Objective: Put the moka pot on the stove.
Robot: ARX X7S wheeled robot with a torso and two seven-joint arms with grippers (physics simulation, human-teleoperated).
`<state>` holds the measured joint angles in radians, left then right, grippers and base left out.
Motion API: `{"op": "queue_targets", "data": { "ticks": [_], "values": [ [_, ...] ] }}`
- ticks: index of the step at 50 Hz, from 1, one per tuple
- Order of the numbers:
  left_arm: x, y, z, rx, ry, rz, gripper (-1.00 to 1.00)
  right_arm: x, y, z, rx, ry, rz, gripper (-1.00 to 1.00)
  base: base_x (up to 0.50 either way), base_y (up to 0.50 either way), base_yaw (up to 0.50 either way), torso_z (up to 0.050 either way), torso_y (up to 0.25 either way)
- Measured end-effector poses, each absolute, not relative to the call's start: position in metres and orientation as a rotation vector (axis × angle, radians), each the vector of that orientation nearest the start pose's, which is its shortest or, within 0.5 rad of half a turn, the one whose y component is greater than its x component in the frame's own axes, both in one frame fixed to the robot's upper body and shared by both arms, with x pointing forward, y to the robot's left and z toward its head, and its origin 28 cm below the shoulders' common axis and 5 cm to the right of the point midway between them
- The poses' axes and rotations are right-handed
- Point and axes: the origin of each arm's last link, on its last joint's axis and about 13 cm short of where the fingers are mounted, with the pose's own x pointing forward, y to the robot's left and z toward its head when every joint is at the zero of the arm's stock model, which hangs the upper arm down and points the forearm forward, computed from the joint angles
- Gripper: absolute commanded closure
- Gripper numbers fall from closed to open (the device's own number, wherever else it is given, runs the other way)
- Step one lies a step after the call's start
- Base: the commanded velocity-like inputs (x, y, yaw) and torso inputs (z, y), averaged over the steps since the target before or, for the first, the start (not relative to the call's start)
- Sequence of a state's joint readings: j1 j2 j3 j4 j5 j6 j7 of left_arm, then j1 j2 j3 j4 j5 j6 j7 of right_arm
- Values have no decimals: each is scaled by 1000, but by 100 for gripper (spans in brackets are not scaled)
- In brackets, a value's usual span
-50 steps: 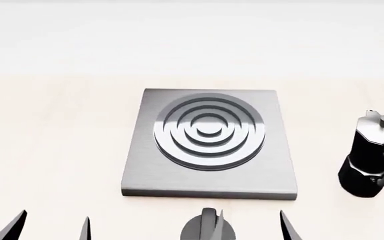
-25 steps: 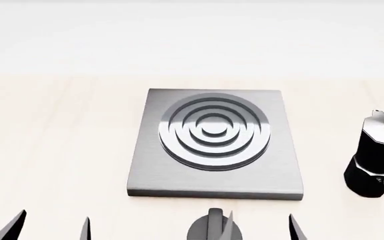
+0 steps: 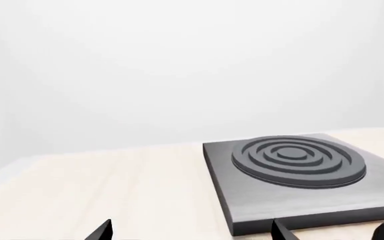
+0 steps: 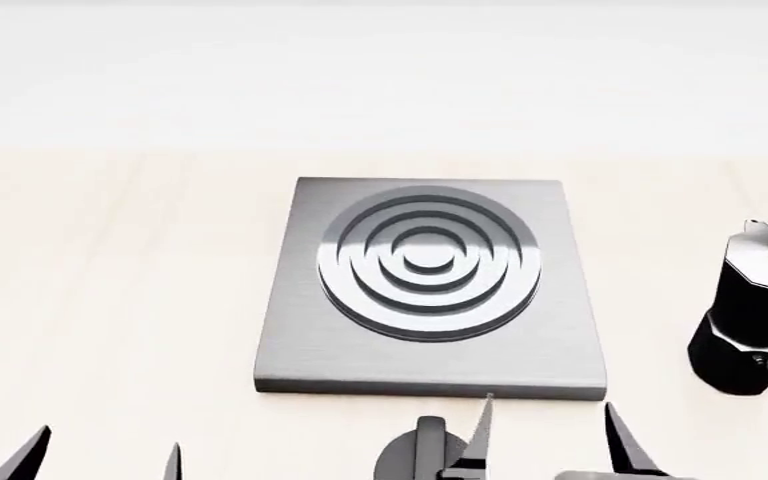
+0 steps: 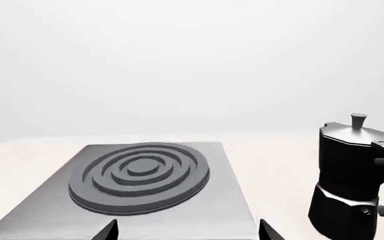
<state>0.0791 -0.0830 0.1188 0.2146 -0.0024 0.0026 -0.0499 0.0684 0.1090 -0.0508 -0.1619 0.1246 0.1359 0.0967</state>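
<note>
The moka pot (image 4: 754, 320) stands upright on the pale wooden table at the right, apart from the stove; it also shows in the right wrist view (image 5: 352, 177). The stove (image 4: 427, 285) is a square grey plate with raised rings, in the middle of the table, also in the left wrist view (image 3: 299, 172) and the right wrist view (image 5: 145, 185). My right gripper (image 4: 551, 440) is open and empty at the stove's near edge, left of the pot. My left gripper (image 4: 97, 455) is open and empty near the table's front left.
A short black round knob (image 4: 422, 458) with a ridge sits just in front of the stove's near edge, beside my right gripper's left fingertip. The pale table (image 4: 117, 300) stretches left of the stove. A white wall stands behind.
My right gripper has moved forward and rightward, its fingertips now higher in the head view, close to the stove's near edge. The view shifted slightly at first. The pot and the stove have not moved.
</note>
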Motion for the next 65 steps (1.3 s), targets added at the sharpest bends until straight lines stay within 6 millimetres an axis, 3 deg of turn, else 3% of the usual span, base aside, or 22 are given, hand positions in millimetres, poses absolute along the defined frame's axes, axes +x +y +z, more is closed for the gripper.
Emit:
{"op": "queue_targets", "data": {
  "ticks": [9,22,41,65],
  "values": [
    [194,198,40,60,-132,-82,-100,244,-128,81,-15,-84,-49,-100,0,0,0,0,0],
    [194,198,39,65,-134,-86,-100,253,-155,101,-81,-84,-124,-100,0,0,0,0,0],
    [195,197,38,74,-129,-89,-100,256,-195,103,-103,-49,-237,-100,0,0,0,0,0],
    [196,196,37,81,-124,-87,-100,279,-227,105,-31,-8,-235,-100,0,0,0,0,0]
  ]
}}
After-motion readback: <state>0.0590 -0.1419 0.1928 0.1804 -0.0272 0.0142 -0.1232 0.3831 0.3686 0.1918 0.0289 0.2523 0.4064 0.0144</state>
